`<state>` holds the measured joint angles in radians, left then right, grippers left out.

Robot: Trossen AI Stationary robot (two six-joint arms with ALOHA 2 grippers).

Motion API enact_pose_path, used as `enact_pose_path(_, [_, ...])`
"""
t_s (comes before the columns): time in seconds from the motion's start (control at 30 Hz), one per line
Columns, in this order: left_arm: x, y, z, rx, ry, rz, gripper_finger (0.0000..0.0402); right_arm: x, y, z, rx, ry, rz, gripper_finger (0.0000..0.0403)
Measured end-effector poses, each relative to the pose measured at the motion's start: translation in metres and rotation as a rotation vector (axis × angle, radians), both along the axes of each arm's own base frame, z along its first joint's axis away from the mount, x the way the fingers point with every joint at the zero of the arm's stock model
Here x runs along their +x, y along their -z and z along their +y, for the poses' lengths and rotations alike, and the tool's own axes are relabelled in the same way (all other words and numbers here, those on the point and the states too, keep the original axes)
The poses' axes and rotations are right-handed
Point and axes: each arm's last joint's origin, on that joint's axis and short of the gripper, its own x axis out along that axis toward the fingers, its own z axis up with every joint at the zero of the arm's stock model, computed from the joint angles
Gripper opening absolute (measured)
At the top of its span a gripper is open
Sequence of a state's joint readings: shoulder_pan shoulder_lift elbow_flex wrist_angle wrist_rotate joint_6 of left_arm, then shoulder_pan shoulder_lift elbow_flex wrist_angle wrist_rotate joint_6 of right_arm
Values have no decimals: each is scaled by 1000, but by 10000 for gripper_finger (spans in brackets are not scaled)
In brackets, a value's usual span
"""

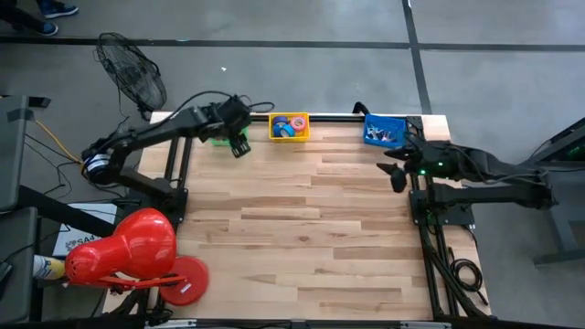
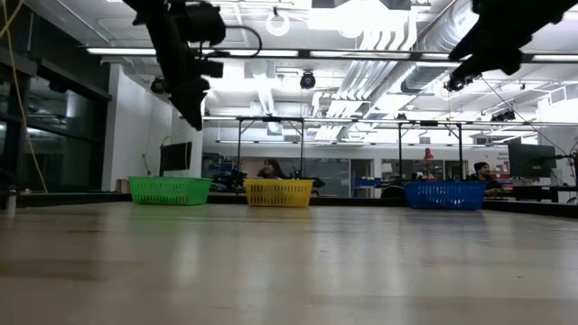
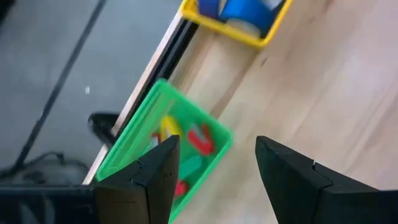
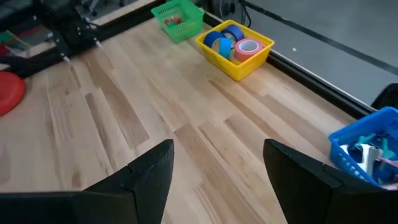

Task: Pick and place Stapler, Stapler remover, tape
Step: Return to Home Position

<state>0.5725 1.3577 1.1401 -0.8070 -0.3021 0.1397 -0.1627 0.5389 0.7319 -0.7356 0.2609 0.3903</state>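
Staplers [image 3: 200, 140] lie in the green bin [image 3: 134, 140] and tape [image 1: 290, 125] in the yellow bin [image 4: 239, 67], top centre of the high view. Left end effector [image 3: 217, 152] hangs just above the green bin, fingers spread, empty. The right end effector [image 4: 217, 158] is also spread and empty. A low retreat could snag the bin's rim and tip it.

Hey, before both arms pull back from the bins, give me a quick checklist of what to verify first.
1. Left gripper open and empty, raised near the green bin: ok.
2. Right gripper open and empty, near the blue bin: ok.
3. Tape rolls inside the yellow bin: ok.
4. Staplers inside the green bin: ok.
5. Pale items in the blue bin all stapler removers: cannot tell.
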Motion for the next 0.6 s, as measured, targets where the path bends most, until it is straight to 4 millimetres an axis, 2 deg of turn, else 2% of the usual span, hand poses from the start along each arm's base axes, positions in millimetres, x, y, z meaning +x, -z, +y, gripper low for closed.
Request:
enact_pose_path(0.17, [4,7,-28,46,99,-136,205,-23,-2,4,20,23,-48,240])
enact_pose_path(0.33, [-3,29,-56,48,180,-306,205,-35,-1,6,25,26,-74,240])
enact_pose_path(0.47, [-17,44,-77,53,206,-452,205,-36,15,7,65,-15,-89,240])
enact_pose_path(0.6, [-32,55,-96,59,224,-587,205,-34,34,9,113,-75,-180,240])
